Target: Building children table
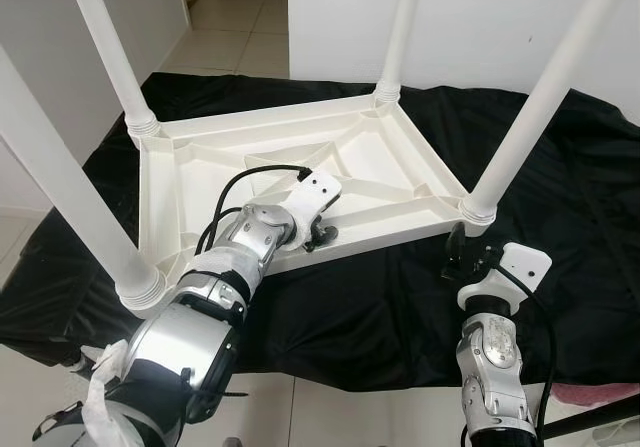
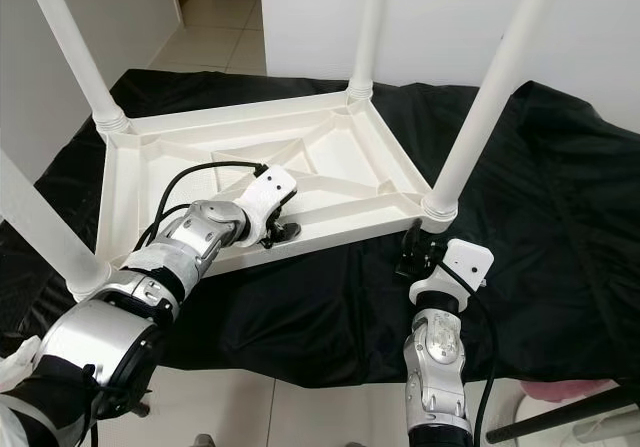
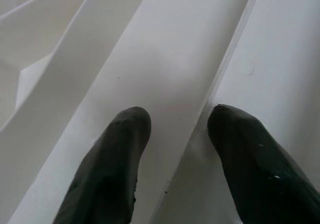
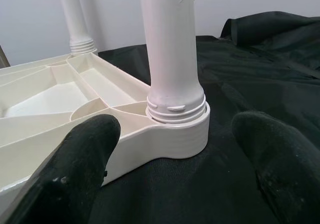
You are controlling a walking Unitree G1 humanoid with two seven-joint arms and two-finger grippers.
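Observation:
A white plastic children's table (image 1: pixel 385 162) lies upside down on a black cloth, with its legs standing up in the corner sockets. My left gripper (image 1: pixel 322 233) rests on the near rim of the tabletop. In the left wrist view it (image 3: pixel 175 129) is open, and its fingers (image 3: pixel 112 169) straddle a raised rib. My right gripper (image 1: pixel 462 257) hovers just in front of the near right leg (image 1: pixel 535 102). It (image 4: pixel 175 129) is open, both fingers still short of that leg's socket (image 4: pixel 180 129), touching nothing.
The black cloth (image 1: pixel 400 307) covers a low platform and hangs over its near edge. Tiled floor (image 1: pixel 235 27) and white walls lie beyond. A pink object (image 1: pixel 600 395) and a dark rod sit at the bottom right.

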